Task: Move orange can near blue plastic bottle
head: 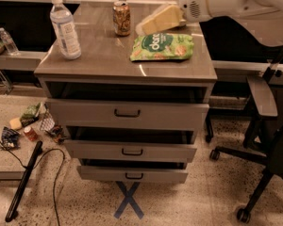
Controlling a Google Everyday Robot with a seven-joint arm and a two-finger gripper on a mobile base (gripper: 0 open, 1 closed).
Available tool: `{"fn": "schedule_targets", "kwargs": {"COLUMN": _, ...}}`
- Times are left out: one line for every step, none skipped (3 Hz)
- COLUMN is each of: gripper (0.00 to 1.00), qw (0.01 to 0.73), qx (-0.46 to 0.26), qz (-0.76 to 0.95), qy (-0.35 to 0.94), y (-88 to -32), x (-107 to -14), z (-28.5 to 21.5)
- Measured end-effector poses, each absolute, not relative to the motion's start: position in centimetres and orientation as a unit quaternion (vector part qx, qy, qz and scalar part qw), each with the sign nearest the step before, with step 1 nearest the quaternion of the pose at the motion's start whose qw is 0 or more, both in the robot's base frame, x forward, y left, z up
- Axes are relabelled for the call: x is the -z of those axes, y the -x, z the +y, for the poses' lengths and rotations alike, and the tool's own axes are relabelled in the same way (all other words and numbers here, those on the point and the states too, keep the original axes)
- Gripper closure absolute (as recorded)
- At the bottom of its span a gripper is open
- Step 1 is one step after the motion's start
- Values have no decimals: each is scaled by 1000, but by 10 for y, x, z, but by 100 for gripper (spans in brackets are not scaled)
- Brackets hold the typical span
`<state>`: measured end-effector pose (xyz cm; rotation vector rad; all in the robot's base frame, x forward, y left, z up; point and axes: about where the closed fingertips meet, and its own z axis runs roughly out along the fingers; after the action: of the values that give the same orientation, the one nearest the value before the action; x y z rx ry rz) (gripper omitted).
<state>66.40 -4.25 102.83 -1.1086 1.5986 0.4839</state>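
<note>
One orange can, two bottles, one bag, three drawers, one gripper above cabinet.

One camera looks steeply down from in front of the grey three-drawer metal desk, at middle range. The cream-coloured claw hangs at upper right, above that desk.

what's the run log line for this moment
gripper: over cabinet, right of can | can: upright, rear | bottle: upright, left

Cream claw near orange-brown mottled can, bluish bottle, green bag
</note>
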Motion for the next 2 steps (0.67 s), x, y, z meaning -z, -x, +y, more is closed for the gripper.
{"fn": "schedule_targets", "kwargs": {"gripper": 0, "qw": 543, "qx": -225, "qz": 682, "qy": 435, "y": -717, "x": -998, "z": -27}}
{"fn": "schedule_targets", "kwargs": {"gripper": 0, "qw": 551, "qx": -232, "qz": 699, "qy": 393, "y": -777, "x": -970, "z": -14}}
